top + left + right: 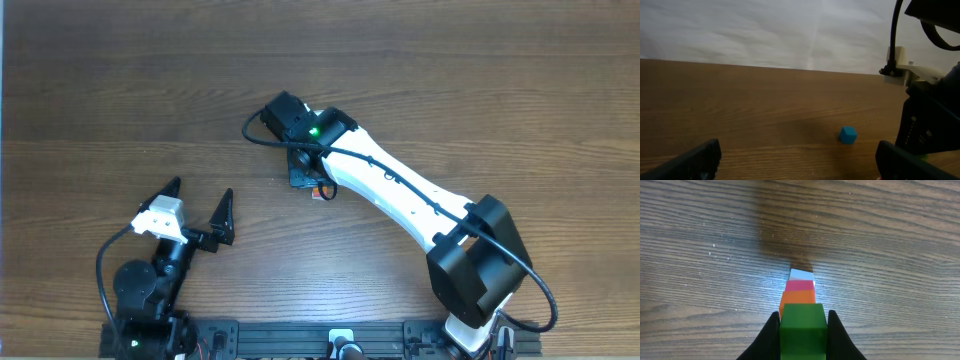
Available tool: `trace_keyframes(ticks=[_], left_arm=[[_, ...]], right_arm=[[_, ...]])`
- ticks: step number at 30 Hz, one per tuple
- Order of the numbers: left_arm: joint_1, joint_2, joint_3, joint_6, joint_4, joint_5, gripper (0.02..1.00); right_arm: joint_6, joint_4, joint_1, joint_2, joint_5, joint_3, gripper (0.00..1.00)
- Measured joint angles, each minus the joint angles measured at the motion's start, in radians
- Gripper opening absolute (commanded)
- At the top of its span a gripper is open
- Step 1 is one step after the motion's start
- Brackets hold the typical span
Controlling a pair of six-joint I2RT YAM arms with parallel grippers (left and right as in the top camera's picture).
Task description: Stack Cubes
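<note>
Green cube (802,325), orange cube (798,297), pink cube (800,285), blue cube (848,134); brown wood-grained table (100,80).

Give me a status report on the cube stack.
Done: a pale cube, a pink cube and an orange cube stand stacked on the table. In hand: the right gripper has its fingers against the green cube, which sits on top and looks not yet released. Left: the blue cube sits alone on the table. The left gripper is open and holds nothing.
</note>
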Motion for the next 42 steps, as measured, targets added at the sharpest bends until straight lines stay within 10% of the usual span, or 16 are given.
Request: trace_keyframes(ticks=[23,33,42], left_arm=[[0.000,0.000,0.000,0.000,0.000,0.000,0.998],[0.000,0.000,0.000,0.000,0.000,0.000,0.998],[0.000,0.000,0.000,0.000,0.000,0.000,0.998]], right_arm=[[0.004,0.000,0.000,0.000,-0.005,0.000,0.294],[0.006,0.006,0.000,0.000,-0.008,-0.001,0.779],[-0.002,0.006,0.000,0.000,-0.008,0.002,0.897]])
